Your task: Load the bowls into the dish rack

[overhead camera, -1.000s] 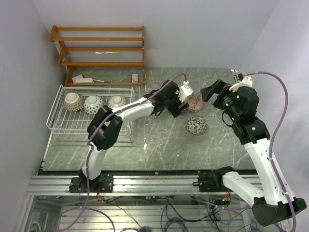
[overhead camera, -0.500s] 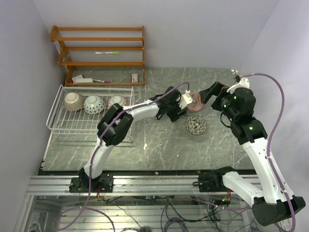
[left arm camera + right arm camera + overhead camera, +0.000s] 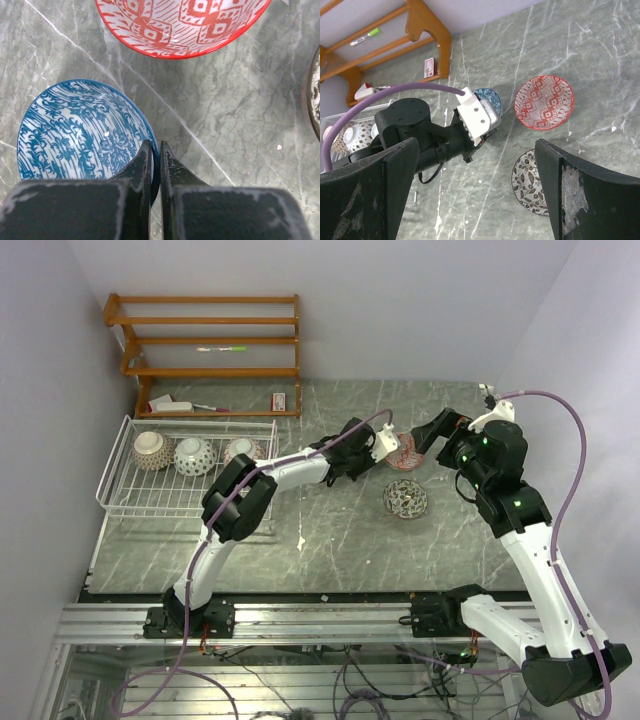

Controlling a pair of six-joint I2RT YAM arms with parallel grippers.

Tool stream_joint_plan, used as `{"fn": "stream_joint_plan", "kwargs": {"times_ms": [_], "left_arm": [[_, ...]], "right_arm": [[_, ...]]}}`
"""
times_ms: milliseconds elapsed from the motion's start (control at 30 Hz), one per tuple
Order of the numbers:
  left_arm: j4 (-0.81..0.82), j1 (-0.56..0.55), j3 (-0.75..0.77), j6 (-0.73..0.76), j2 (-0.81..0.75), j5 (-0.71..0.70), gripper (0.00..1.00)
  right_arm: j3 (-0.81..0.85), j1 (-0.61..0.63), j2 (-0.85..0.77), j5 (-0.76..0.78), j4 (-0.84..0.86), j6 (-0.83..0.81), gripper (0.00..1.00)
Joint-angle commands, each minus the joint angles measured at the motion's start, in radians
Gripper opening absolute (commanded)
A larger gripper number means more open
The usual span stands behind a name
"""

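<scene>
1. Three bowls are sitting along the far side of the dish rack. Three more are lying on the table, well to the right of the dish rack.
2. The left gripper is pinching the rim of the blue bowl, the loose bowl nearest the dish rack. Its jaws are almost together, with one finger inside the wall and one outside.
3. The right gripper is hanging wide open and holding nothing, on the side of the red bowl away from the dish rack.
4. Slip hazard: the jaws are catching only a narrow strip of glazed rim, so the blue bowl is likely to pivot or slide out on lifting.
5. Collision hazard: the red bowl is lying just beside the blue bowl, and the black-and-white bowl is lying near it. A tilting or swinging lift is likely to clip either one.
6. Placement hazard: the dish rack is presenting raised wire sides and an occupied far row. A low approach is likely to strike the wire or a racked bowl.
7. Appearance: the blue bowl is resting mouth up, showing dense blue scrollwork on white inside and a blue rim.
</scene>
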Motion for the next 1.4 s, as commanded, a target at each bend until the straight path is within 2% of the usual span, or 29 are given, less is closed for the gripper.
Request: {"fn": "stream_joint_plan", "kwargs": {"times_ms": [0, 200, 633, 833, 1033, 1200, 1367], "left_arm": [[0.038, 0.0, -0.041, -0.02, -0.016, -0.047, 0.07], [0.079, 0.001, -0.152, -0.131, -0.153, -0.044, 0.07], [0.187, 0.024, -0.431, -0.41, -0.667, 0.092, 0.07], [0.301, 0.173, -0.609, -0.635, -0.946, 0.187, 0.07], [0.376, 0.414, -0.811, -0.859, -1.177, 0.218, 0.07], [0.491, 0.584, -0.969, -1.028, -1.262, 0.287, 0.07], [0.758, 0.757, -1.164, -1.264, -1.262, 0.428, 0.07]], "right_arm": [[-0.012, -0.007, -0.014, 0.007, 0.013, -0.003, 1.0], [-0.011, -0.008, -0.028, 0.008, 0.003, -0.002, 1.0], [-0.022, -0.007, -0.059, -0.009, -0.016, 0.003, 1.0], [-0.045, -0.008, -0.064, -0.052, -0.002, 0.014, 1.0], [-0.101, -0.007, -0.068, -0.086, 0.014, 0.021, 0.99], [-0.116, -0.008, -0.064, -0.108, 0.022, 0.027, 0.99], [-0.12, -0.008, -0.062, -0.115, 0.019, 0.022, 0.98]]}}
